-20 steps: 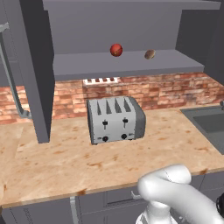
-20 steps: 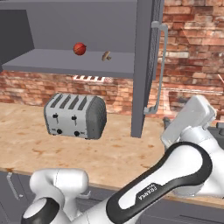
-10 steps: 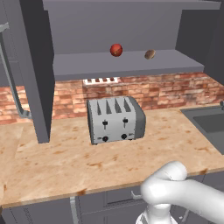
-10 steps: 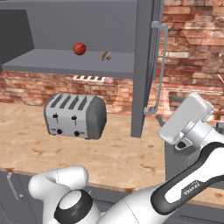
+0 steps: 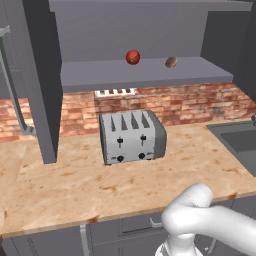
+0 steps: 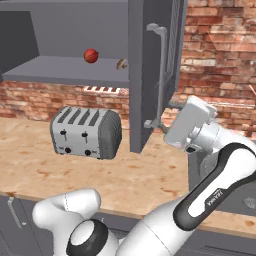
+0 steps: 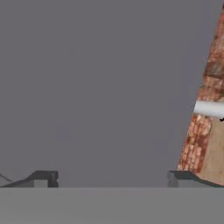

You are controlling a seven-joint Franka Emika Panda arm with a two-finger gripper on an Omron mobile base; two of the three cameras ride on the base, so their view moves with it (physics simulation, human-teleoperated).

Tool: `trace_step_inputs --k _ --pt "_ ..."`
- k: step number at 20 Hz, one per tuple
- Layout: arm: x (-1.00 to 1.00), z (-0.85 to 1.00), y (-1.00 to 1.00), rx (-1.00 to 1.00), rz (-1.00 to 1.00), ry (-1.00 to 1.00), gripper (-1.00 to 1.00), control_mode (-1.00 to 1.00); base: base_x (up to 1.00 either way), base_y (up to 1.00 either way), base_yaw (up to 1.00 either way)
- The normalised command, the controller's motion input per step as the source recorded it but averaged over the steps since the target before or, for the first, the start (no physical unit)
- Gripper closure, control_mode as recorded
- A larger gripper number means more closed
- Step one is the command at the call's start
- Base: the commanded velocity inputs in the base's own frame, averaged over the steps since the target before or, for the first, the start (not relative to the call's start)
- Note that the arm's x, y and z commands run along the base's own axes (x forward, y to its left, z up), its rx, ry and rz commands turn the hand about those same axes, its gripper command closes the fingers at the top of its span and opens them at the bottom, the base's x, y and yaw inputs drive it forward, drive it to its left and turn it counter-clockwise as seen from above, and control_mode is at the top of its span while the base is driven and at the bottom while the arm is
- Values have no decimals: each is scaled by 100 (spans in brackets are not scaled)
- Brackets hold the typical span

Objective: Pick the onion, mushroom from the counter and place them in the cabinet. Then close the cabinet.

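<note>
The red onion (image 5: 132, 56) (image 6: 90, 55) and the small brown mushroom (image 5: 171, 62) (image 6: 121, 63) lie on the grey shelf (image 5: 100, 75) of the open cabinet. The speckled beige counter (image 5: 75, 185) (image 6: 150, 175) runs below. My gripper (image 6: 168, 132) (image 7: 111, 177) is open and holds nothing. It points at the outer face of the cabinet's right door (image 6: 150, 75) (image 7: 96, 87), low down by the foot of its silver bar handle (image 6: 161, 75). In the hand view both fingertips (image 7: 43, 177) stand wide apart, close to the grey panel.
A silver toaster (image 5: 131, 136) (image 6: 86, 132) stands on the counter under the shelf. The cabinet's left door (image 5: 40, 80) hangs open with its handle (image 5: 12, 85) outward. A sink (image 5: 240, 140) lies at the right, with brick wall (image 6: 215, 60) behind and grey drawers (image 5: 125, 225) below.
My hand has moved left and slightly up, against the right door. The door's handle edge has swung left towards the shelf. The gripper has stayed open; onion and mushroom have not moved.
</note>
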Motion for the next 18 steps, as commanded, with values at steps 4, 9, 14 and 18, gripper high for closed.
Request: trace_step_inputs --k 4,9,14,18 --pt "-14 1 100 -17 0 -31 -100 -100 0 0 0" --pt "0 2 100 -10 -4 -21 -100 -100 0 0 0" --pt "2 14 76 -1 -21 -7 -100 -100 0 0 0" --pt "5 24 55 0 -34 0 -100 -100 0 0 0"
